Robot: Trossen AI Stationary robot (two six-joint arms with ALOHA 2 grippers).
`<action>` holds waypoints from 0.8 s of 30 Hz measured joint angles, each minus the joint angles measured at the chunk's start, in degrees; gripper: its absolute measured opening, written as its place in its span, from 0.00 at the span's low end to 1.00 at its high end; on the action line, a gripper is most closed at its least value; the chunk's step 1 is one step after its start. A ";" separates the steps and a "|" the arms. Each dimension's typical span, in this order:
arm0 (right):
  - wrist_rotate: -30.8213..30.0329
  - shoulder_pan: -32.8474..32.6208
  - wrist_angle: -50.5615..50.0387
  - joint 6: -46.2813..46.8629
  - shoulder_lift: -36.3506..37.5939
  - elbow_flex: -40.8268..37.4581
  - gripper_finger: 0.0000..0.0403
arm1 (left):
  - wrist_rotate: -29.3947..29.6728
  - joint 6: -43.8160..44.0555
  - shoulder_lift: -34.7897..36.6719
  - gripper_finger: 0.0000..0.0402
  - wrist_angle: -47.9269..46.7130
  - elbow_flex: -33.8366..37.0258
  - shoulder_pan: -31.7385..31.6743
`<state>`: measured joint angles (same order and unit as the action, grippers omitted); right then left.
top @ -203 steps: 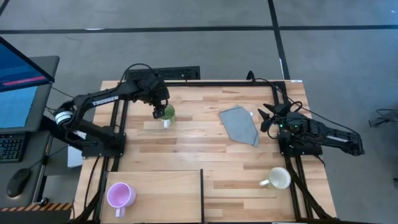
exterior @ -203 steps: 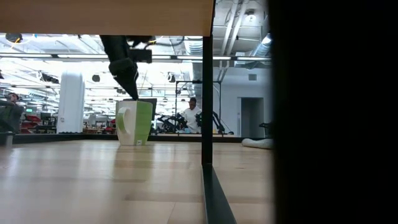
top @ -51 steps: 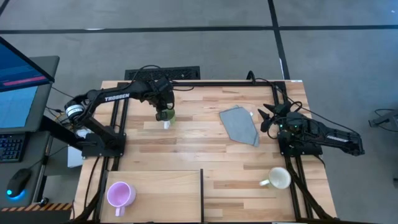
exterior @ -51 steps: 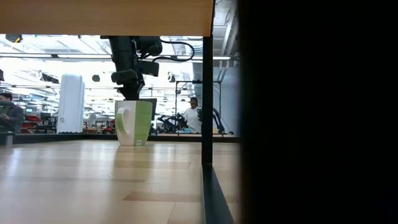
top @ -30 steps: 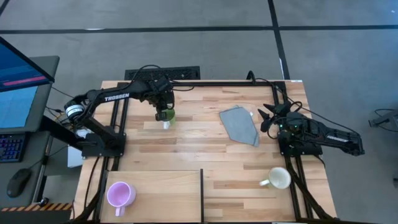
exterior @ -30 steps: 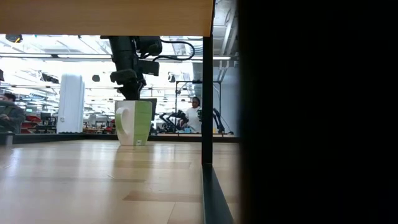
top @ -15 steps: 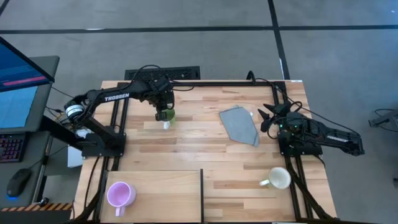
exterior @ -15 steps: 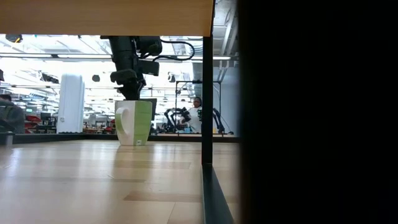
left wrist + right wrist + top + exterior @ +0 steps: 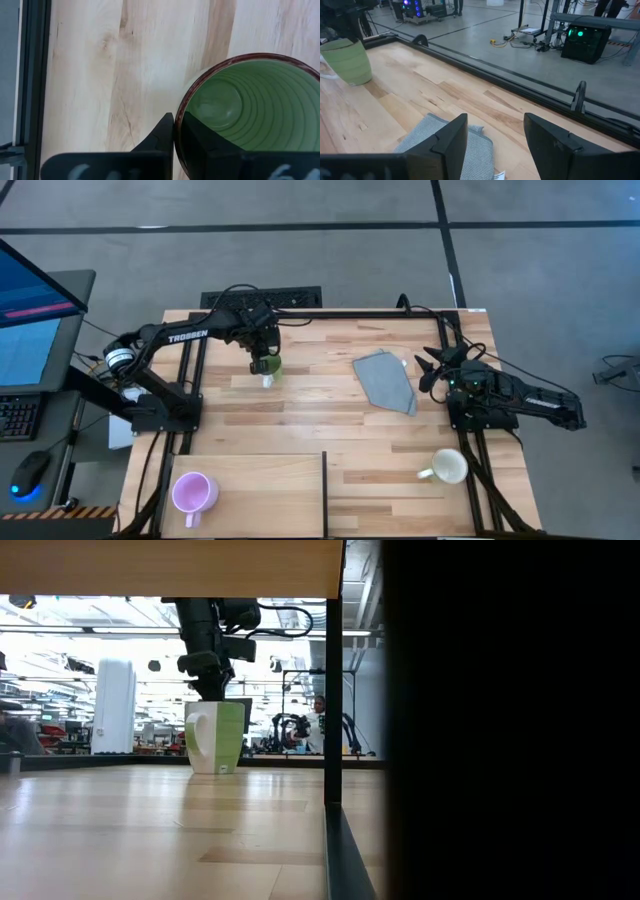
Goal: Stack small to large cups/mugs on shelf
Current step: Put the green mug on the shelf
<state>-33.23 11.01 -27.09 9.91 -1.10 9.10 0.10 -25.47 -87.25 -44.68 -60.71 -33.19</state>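
The purple mug (image 9: pixel 193 493) sits on the shelf (image 9: pixel 270 480), at the near left of the table. Farther back, the left gripper (image 9: pixel 262 361) has come down over the green mug (image 9: pixel 268 365) and now pinches its rim, one finger inside and one outside. The mug has not moved in the last second and stands flat on the table. I think a fresh grip comes next. The grey cloth (image 9: pixel 385 380) lies in the middle. The right gripper (image 9: pixel 432 367) waits open at the right edge. The white mug (image 9: pixel 447 467) sits near it, untouched.
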 joint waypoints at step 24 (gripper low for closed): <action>0.00 -0.01 0.00 0.02 -0.02 0.02 0.54 | -1.22 3.04 -0.12 0.03 0.82 0.13 -0.61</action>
<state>-33.23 11.00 -27.09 9.93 -1.12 9.13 -1.12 -22.44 -87.37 -43.86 -60.58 -33.80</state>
